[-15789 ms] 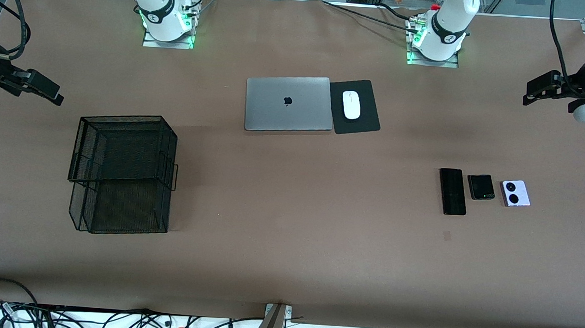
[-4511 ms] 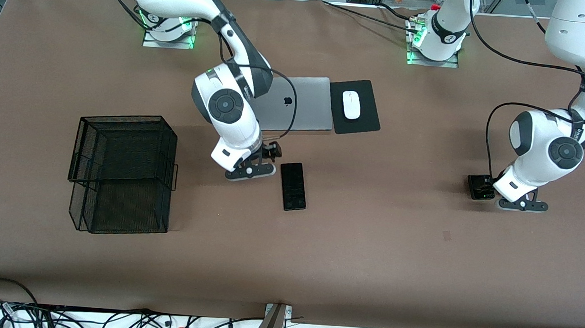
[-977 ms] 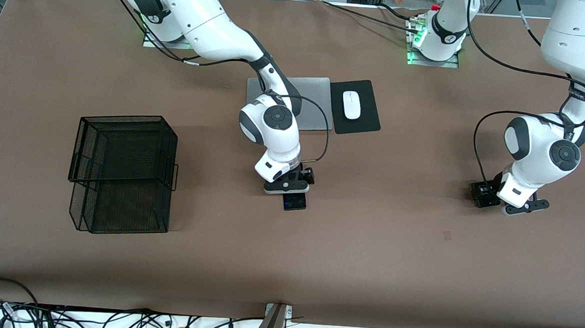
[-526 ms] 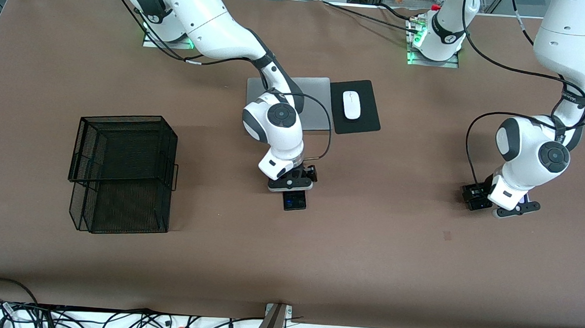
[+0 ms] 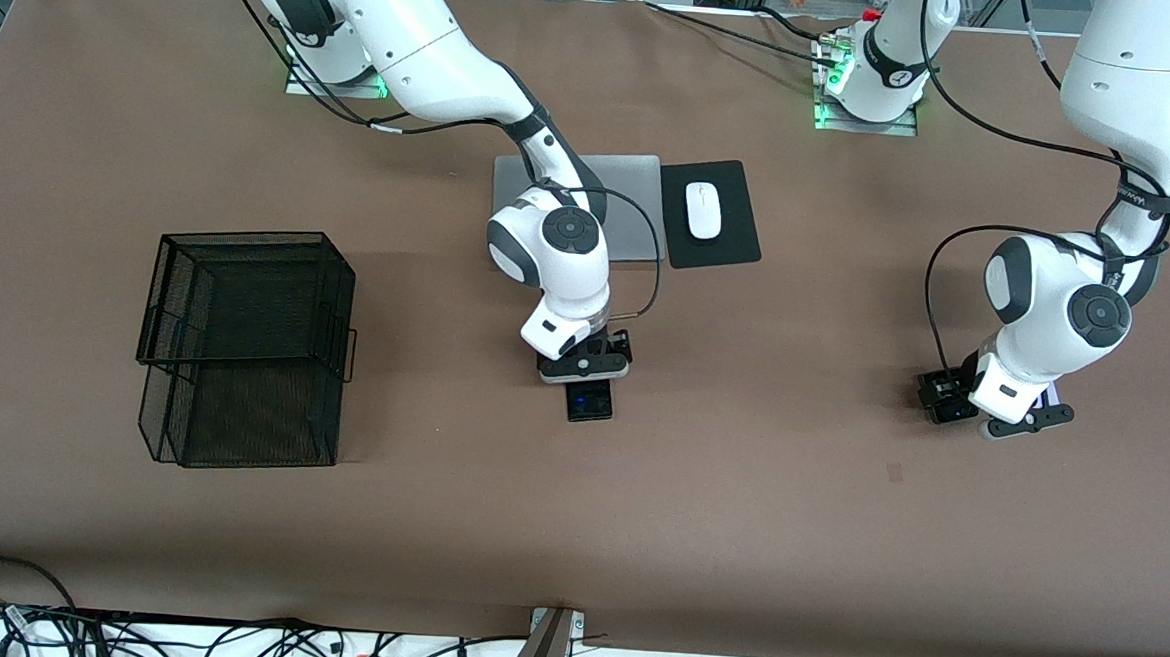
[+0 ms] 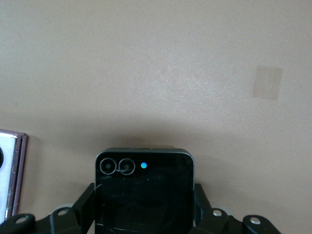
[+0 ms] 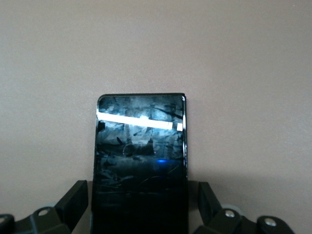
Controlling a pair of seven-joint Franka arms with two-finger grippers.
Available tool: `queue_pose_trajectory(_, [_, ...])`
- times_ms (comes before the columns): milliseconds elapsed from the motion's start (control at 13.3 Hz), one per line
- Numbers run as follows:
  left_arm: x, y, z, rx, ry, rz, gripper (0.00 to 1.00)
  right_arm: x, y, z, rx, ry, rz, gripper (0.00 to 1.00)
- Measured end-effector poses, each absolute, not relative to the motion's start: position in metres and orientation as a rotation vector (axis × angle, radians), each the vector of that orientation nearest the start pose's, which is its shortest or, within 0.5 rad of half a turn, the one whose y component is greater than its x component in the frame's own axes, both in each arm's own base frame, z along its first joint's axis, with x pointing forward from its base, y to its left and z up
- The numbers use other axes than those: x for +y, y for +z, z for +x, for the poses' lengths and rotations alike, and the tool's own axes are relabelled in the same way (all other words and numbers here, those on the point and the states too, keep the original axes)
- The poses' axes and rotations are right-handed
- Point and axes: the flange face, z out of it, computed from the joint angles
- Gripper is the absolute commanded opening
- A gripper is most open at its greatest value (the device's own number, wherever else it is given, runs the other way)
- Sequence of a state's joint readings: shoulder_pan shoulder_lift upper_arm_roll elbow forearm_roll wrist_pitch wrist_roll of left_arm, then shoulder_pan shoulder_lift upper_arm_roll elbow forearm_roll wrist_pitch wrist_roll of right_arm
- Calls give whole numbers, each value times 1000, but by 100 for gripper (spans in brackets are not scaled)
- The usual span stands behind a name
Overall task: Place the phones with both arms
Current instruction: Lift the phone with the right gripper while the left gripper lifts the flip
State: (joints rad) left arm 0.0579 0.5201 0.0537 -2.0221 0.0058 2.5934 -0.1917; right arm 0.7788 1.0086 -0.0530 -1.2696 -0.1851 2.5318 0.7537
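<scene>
Clamped tight in the left pincer (image 6: 144, 220): the small squarish black phone (image 6: 144, 190), gripped by its two side edges with its twin lenses and a blue dot facing up, low over the tabletop (image 5: 736, 497) toward the left arm's end, at about 3 o'clock on the front view's face; hard to tell whether touching the surface or just clear of it. Just beside it, at its 3 o'clock in the front view: the lilac-white phone (image 6: 9, 180), flat on the tabletop, mostly hidden under the left arm's wrist. Well apart, near mid-tabletop: the long black phone (image 7: 140, 146), flat, glossy face up with a small blue glint. Down over its end farther from the front camera: the right pincer (image 7: 139, 207), spread apart, one finger on each long side of the slab, small gaps showing, nothing gripped. At 12 o'clock from the long phone, farther from the front camera: a silver laptop (image 5: 633, 186), partly covered by the right arm. At about 1 o'clock: a white mouse (image 5: 703, 211) on a black pad (image 5: 724, 248). At 9 o'clock, toward the right arm's end: a black mesh basket (image 5: 243, 351)
</scene>
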Motion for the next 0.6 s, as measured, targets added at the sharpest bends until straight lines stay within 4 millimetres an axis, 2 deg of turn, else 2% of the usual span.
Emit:
queue_pose_trajectory(75, [67,194,603,-451,-82,-3080,2,520,163,566,-218,-461,-3053,100])
queue_pose_trajectory(150, [67,194,603,-451,-82,-3080,2,521,164,566,-220,-462,-3053,93])
queue_pose_trajectory(226, [67,194,603,-451,-83,-3080,2,522,164,565,-227,-465,-3054,79])
queue_pose_trajectory(301, [67,194,604,-451,-84,-3080,2,522,164,564,-243,-475,-3058,42])
queue_pose_trajectory(376, [67,195,604,-450,-86,-3080,2,523,163,563,-258,-482,-3061,17])
queue_pose_trajectory(451, [66,195,604,-450,-86,-3080,2,524,164,563,-266,-489,-3060,0])
queue_pose_trajectory(602, [66,195,605,-449,-87,-3080,2,526,167,563,-269,-493,-3059,0])
